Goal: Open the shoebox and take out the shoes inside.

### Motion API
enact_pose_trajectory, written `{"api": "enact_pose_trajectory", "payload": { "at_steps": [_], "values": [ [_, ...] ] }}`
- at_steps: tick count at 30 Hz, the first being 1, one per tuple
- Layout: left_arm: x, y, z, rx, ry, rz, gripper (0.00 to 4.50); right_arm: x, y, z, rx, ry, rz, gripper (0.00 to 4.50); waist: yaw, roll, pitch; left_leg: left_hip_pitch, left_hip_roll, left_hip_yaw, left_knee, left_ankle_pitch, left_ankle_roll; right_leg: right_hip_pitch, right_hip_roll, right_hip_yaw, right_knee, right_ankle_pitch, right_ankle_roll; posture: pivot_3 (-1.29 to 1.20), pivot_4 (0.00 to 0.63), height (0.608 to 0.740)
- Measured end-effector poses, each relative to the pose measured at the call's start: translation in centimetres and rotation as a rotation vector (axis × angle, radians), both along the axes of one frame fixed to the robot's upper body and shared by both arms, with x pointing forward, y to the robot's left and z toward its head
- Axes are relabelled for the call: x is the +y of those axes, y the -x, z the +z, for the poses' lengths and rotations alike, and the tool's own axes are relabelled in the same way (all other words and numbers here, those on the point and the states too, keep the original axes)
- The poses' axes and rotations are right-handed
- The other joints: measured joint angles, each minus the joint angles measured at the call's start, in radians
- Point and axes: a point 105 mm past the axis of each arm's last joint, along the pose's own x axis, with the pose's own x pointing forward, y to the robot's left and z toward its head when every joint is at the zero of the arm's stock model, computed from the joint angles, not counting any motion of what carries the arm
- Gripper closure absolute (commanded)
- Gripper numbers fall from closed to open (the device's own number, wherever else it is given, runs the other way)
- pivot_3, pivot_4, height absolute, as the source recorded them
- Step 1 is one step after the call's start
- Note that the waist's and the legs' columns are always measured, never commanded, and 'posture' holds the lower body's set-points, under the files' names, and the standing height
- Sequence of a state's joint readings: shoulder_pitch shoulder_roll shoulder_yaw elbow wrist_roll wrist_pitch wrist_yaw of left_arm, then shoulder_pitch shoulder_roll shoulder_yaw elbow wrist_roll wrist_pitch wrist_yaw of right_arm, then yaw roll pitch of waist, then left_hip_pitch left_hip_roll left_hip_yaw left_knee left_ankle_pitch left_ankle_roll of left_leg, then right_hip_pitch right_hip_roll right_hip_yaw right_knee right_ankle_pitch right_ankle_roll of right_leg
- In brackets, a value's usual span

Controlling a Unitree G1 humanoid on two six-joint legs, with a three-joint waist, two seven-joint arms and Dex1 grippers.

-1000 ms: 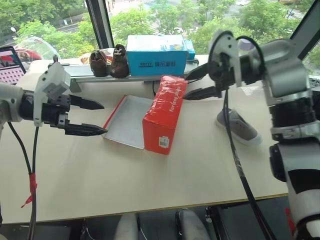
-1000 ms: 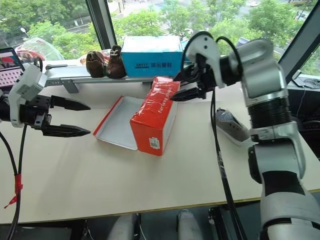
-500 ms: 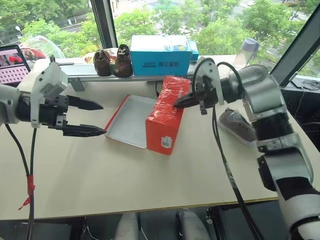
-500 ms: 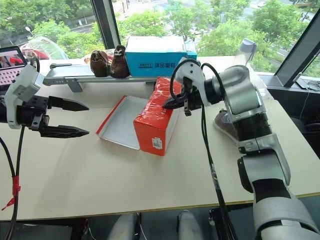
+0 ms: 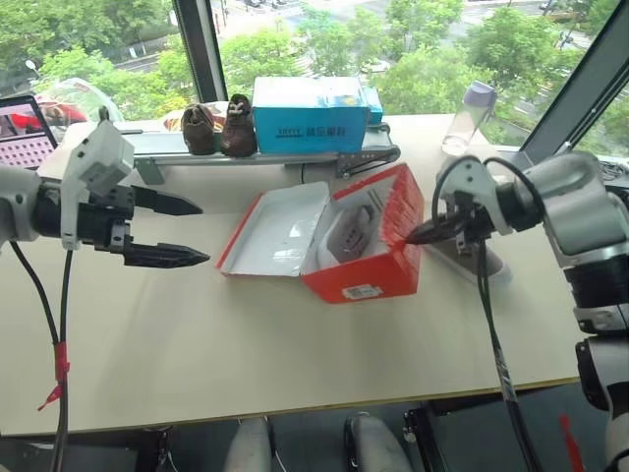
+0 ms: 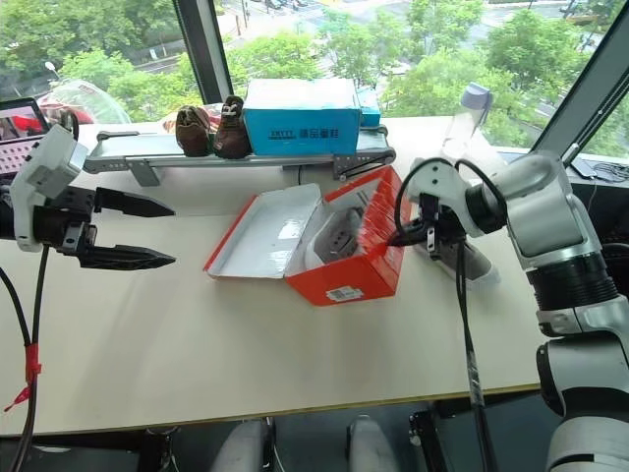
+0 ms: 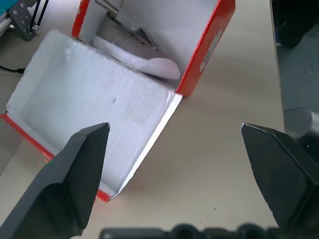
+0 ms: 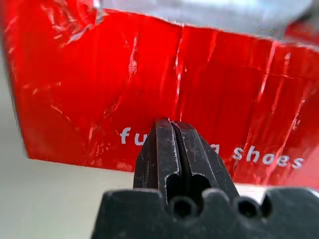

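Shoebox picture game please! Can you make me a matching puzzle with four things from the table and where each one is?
Things:
1. shoebox
2. blue box
3. brown shoes
4. bottle

Places:
A. on the rail, left of the blue box
B. far side of the table, by the window, on the right
C. middle of the table, lid open
D. on the rail, right of the brown shoes

Pairs: 1-C, 2-D, 3-A, 4-B

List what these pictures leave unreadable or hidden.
- Shoe in the shoebox: head views, its front wall covers the lower part of the shoe.
- Second shoe: head views, largely behind the right gripper.
- Box label: too small to read.
- Bottle: contents unclear against the window.
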State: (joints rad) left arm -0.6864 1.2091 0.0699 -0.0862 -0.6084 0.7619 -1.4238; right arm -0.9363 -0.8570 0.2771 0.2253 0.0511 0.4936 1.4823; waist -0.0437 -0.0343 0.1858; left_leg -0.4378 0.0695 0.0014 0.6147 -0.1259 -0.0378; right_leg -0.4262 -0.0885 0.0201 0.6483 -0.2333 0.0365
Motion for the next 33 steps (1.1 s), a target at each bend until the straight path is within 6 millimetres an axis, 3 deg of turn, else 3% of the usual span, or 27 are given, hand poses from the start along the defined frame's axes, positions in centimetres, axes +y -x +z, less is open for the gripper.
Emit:
{"api": "enact_pose_trajectory", "payload": {
  "at_steps": [5,15,20,23,29,33],
  "values": [
    [-0.1,-0.2,0.3,-0.009,-0.002,-0.004,0.00,2.0,-0.8,-1.5,0.001,-0.018,0.023,4.40,-0.013,0.000,0.000,0.000,0.000,0.000,-0.002,0.000,0.000,-0.001,0.001,0.000,0.000,0.003,0.005,0.00,0.150,0.740],
    [-0.3,-0.3,0.4,-0.007,-0.003,-0.016,0.00,8.1,-4.0,-4.0,-0.040,-0.100,0.090,4.40,-0.011,0.000,0.000,-0.003,0.000,-0.001,-0.003,0.000,0.000,-0.003,0.001,0.000,0.000,0.003,0.006,0.00,0.150,0.740],
    [-0.3,-0.3,0.3,0.000,-0.003,-0.014,0.00,10.5,-3.9,-4.7,-0.040,-0.118,0.143,4.40,-0.004,0.001,0.001,-0.004,0.000,-0.001,-0.003,0.000,0.000,-0.004,0.001,0.000,0.000,0.003,0.006,0.00,0.150,0.740],
    [-0.2,-0.2,0.3,0.002,-0.007,-0.010,0.00,9.9,-3.5,-3.9,-0.054,-0.091,0.174,4.40,0.004,0.001,0.001,-0.005,0.000,-0.001,-0.003,0.000,0.000,-0.004,0.001,0.000,0.000,0.003,0.006,0.00,0.150,0.740],
    [0.0,-0.1,0.4,-0.002,-0.012,-0.003,0.00,3.9,-2.9,-0.3,-0.104,0.020,0.085,4.40,0.026,0.001,0.001,-0.005,0.000,-0.001,-0.003,0.000,0.000,-0.005,0.001,0.000,-0.001,0.002,0.006,0.00,0.150,0.740],
    [0.0,-0.1,0.5,-0.004,-0.011,-0.004,0.00,4.5,-3.1,2.5,-0.211,-0.010,0.082,3.42,0.009,0.001,0.002,-0.005,0.000,0.000,-0.003,0.000,0.000,-0.006,0.001,0.000,0.000,0.002,0.005,0.00,0.150,0.740]
  ]
}}
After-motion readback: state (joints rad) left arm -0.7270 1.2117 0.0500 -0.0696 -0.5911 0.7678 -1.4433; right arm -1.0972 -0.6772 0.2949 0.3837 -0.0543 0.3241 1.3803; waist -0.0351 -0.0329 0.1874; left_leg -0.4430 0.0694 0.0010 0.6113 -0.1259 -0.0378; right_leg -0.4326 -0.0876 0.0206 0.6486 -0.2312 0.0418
